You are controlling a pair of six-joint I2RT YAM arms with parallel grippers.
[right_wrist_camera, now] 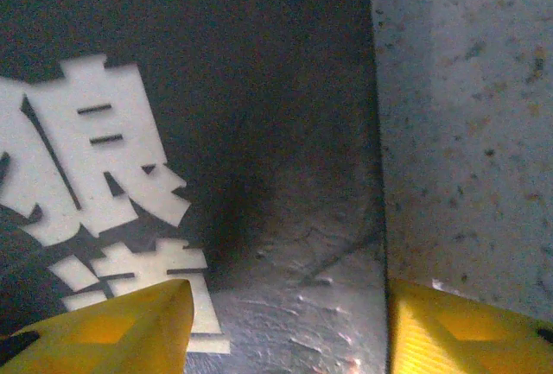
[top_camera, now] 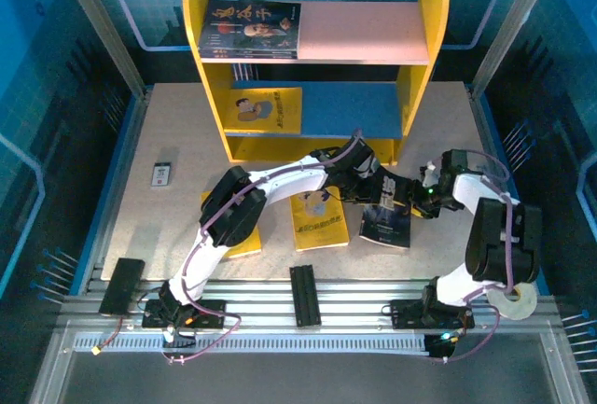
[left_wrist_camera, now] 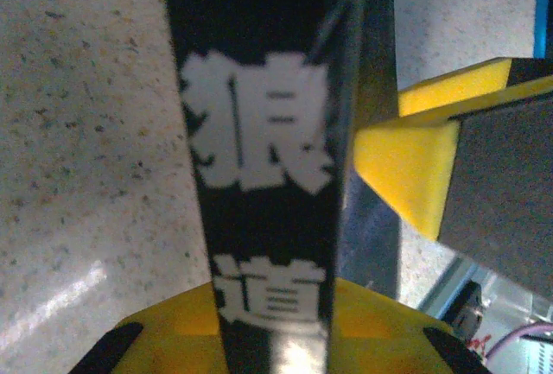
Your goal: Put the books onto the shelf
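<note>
On the table in the top external view, I see the left gripper (top_camera: 366, 183) reaching across to the upper edge of the dark navy book (top_camera: 387, 217), with the right gripper (top_camera: 417, 197) just beside that book's right side. Two yellow books (top_camera: 319, 219) lie near the left arm. The shelf (top_camera: 431, 12) stands at the back, with a dark portrait book (top_camera: 250, 29) on its pink board and a yellow cartoon book (top_camera: 266, 110) on the blue board. A small card (top_camera: 162, 174) lies well to the left.

Left wrist: the left gripper (left_wrist_camera: 276, 339) is clamped on the dark navy book (left_wrist_camera: 259, 123), white characters facing the camera.

Right wrist: the right gripper (right_wrist_camera: 289, 331) has its yellow fingertips (right_wrist_camera: 112, 322) spread apart over the book's cover (right_wrist_camera: 242, 89), near its right edge, holding nothing.
</note>
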